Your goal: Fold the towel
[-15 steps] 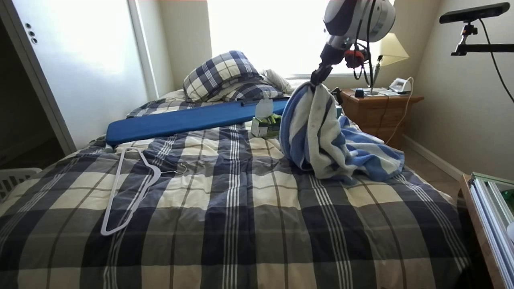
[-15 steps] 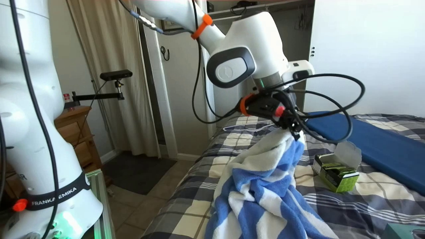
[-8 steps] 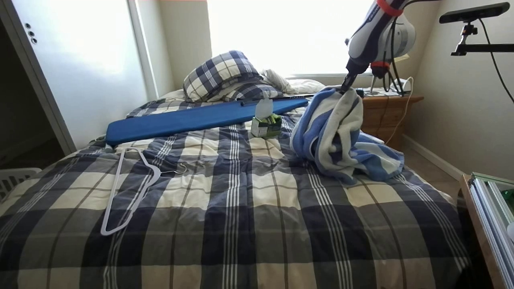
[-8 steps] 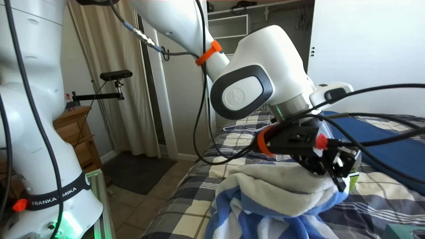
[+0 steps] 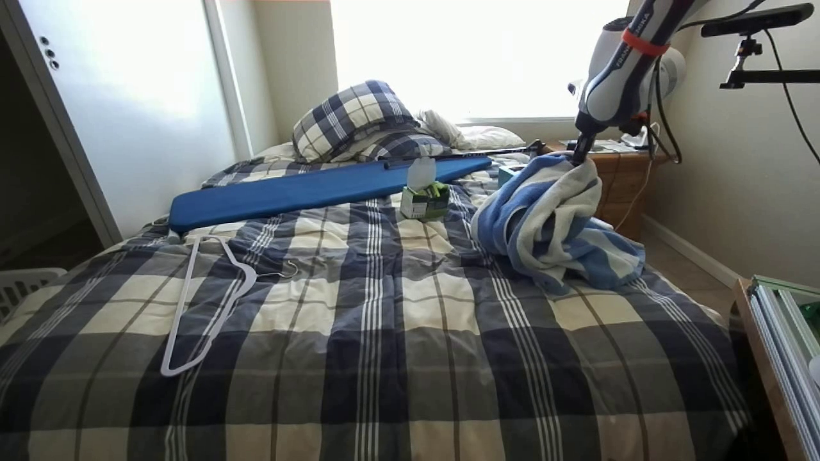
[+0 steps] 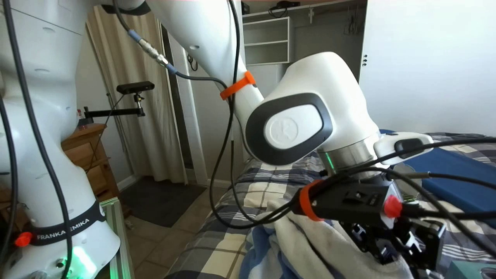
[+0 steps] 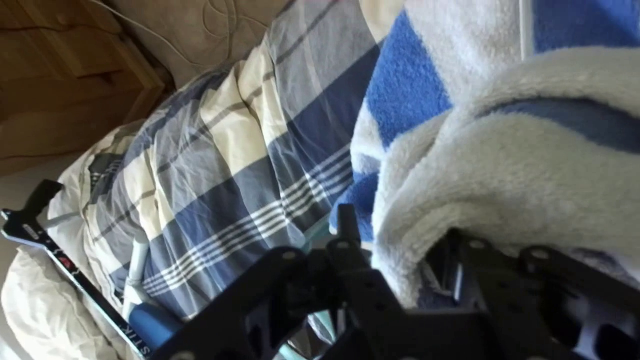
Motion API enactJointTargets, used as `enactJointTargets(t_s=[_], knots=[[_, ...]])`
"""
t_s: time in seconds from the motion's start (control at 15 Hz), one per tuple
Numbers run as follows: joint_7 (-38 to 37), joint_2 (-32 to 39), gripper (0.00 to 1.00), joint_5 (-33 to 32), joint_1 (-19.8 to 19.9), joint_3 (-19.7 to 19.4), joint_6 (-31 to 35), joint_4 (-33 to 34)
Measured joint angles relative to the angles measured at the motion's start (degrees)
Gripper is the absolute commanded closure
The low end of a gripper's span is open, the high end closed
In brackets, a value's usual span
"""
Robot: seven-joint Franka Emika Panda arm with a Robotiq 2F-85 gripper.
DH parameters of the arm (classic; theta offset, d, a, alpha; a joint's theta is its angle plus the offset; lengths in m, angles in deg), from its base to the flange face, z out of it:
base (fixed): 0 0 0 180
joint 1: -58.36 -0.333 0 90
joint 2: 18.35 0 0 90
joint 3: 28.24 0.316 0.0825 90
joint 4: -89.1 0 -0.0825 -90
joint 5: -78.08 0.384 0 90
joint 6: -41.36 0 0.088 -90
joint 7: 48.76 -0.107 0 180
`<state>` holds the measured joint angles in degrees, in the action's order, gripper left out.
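Note:
The blue and white striped towel [image 5: 544, 221] lies bunched on the bed, its top raised in a fold under my gripper [image 5: 580, 159]. It also shows in an exterior view [image 6: 310, 242], partly behind the arm. In the wrist view, the gripper [image 7: 397, 235] stands with its jaws apart. A thick white fold of the towel [image 7: 480, 175] lies between the fingers and covers most of the right one. The left finger [image 7: 348, 225] stands bare beside the fold. The fingertips are hidden in both exterior views.
A green box with packets [image 5: 423, 202] stands left of the towel. A blue ironing board [image 5: 288, 195] lies behind it, and a white hanger [image 5: 221, 301] lies at the left. A teal box [image 6: 471, 269] sits near the gripper. A black stick [image 7: 75, 275] lies by the pillows.
My gripper has moved down, and rightward in both exterior views. The towel's lifted top has come down with it and the cloth is more bunched.

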<state>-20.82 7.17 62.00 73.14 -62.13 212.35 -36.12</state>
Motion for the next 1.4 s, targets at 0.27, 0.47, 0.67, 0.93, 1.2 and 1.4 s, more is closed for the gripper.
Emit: enactJointTargets(t_s=[0.27,0.47,0.67,0.93,1.2,1.4], knots=[[-8.04,-1.96,0.02,-10.77,-11.17,-10.31,-15.28,4.65],[-5.54,-6.17,0.0,-7.0,-17.05,-10.61,-29.3,5.9],[-4.22,-10.36,0.0,-1.61,-23.25,-9.68,-43.28,6.03],[-7.05,-15.47,0.0,7.31,-27.95,-4.28,-61.02,9.32],[-15.0,-20.94,0.0,16.55,-20.88,11.88,-68.6,12.97],[-21.15,-22.72,0.0,22.96,-18.39,18.92,-67.87,13.31]])
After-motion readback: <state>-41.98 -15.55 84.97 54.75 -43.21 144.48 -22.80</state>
